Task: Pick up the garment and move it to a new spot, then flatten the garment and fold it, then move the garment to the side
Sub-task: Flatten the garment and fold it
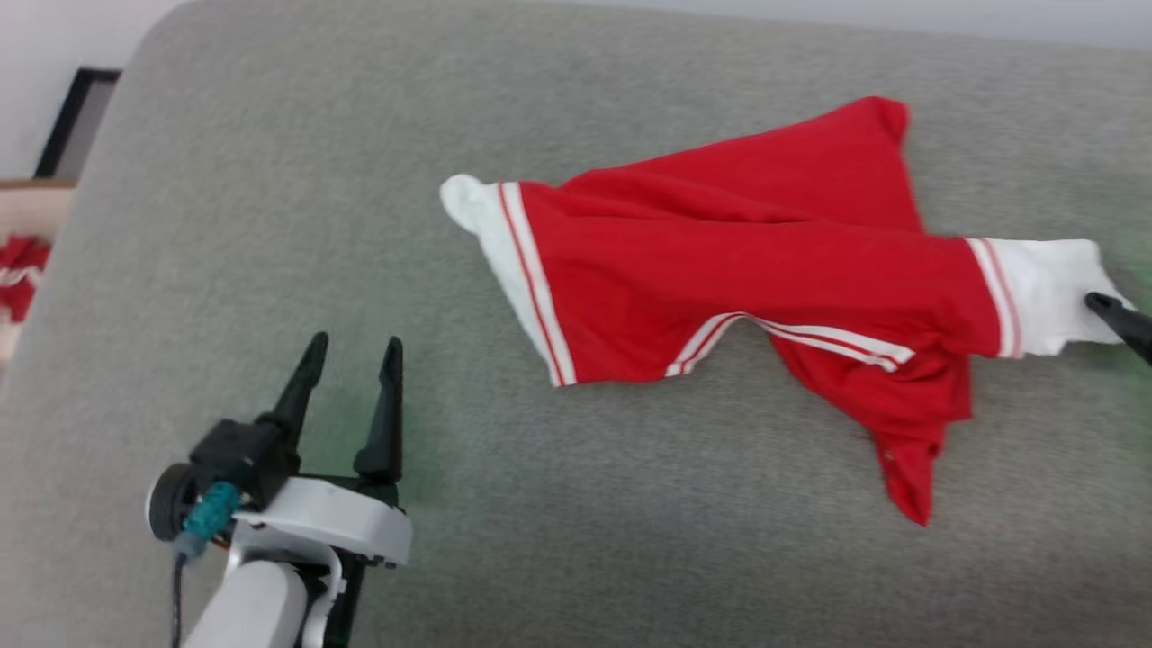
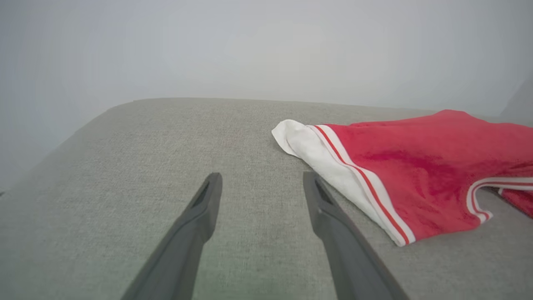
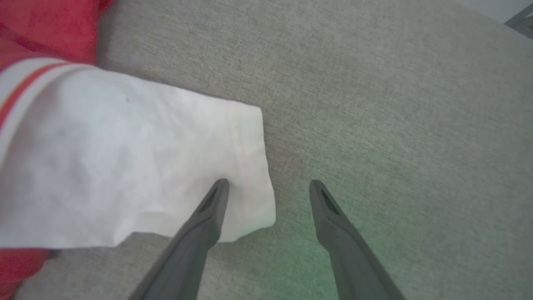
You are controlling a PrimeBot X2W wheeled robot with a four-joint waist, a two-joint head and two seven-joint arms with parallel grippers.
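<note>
A broad grey woven-fabric surface (image 1: 270, 225) with rounded corners takes up nearly the whole head view. On it lies the bright red soft-fabric garment (image 1: 765, 270), crumpled rather than flat, spread from the centre of that view out to 3 o'clock. One red point of it reaches toward 1 o'clock and another trails toward 5 o'clock. It has a white cuff panel edged with thin red-and-white stripes at each end. One cuff (image 1: 504, 243) is near the centre and the other cuff (image 1: 1048, 292) is at 3 o'clock. A further striped band runs along the lower edge between them.

The left gripper (image 1: 355, 344), two long dark fingers on a white and black wrist, hovers at 7 o'clock in the head view. It is well apart from the garment, its fingers spread with nothing between them. In the left wrist view, the near cuff lies just beside the finger on the 3 o'clock side.

The right gripper (image 3: 270, 185) is at the far cuff, fingers spread wide and not clamped. In its wrist view one finger (image 3: 208, 208) overlaps the cuff's corner and the other is over bare grey fabric. Whether it touches the cloth cannot be told.

At 9 o'clock in the head view the frame edge cuts a beige container (image 1: 31, 202) with red-and-white cloth in it. A dark rectangular frame (image 1: 76, 117) stands at 10 o'clock.
</note>
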